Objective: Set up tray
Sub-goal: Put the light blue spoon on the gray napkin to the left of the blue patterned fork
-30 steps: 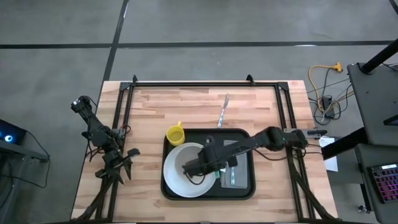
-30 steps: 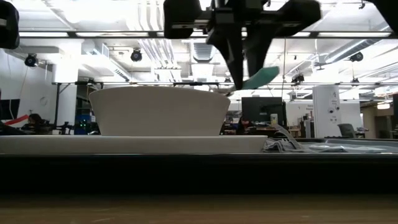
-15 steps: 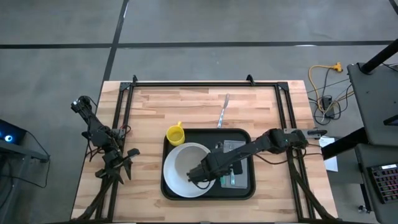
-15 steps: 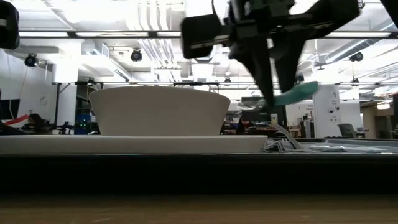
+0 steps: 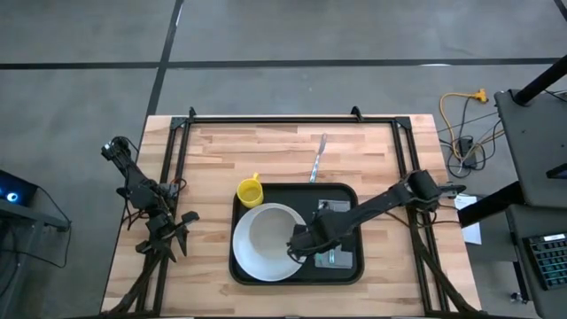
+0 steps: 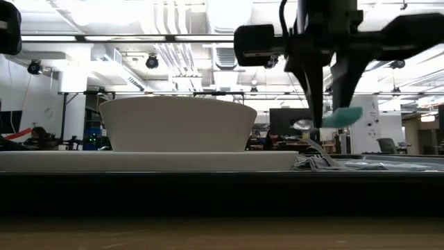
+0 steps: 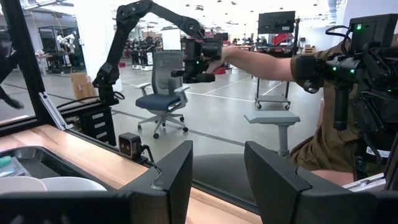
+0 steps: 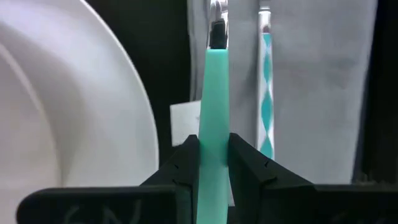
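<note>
The black tray (image 5: 292,189) lies mid-table. On it stand a white bowl (image 6: 177,123) on a white plate (image 5: 264,241) at the left, and a grey napkin (image 5: 347,252) at the right. One teal-patterned utensil (image 8: 265,93) lies on the napkin. My right gripper (image 5: 299,251) hangs over the napkin's left edge, shut on a teal-handled spoon (image 6: 333,118). A yellow cup (image 5: 251,190) stands at the tray's far left corner. My left gripper (image 7: 217,180) waits open at the table's left edge. My right gripper pinches the spoon's teal handle (image 8: 213,140) between its two fingers, partway along it. The fingers point down from above and lie across the handle. The spoon hangs about level, its metal bowl (image 6: 303,125) a little lower than the handle end, clear above the napkin.
A metal utensil (image 5: 317,158) lies on the bare wood beyond the tray. Black frame rails (image 5: 266,118) run along the table's far, left and right sides. Open wood lies left of the tray.
My right gripper has carried the spoon from above the plate toward the table's right edge, to over the napkin, sinking a little and rolling about its downward axis. The spoon has turned with it and stays clear of the tray.
</note>
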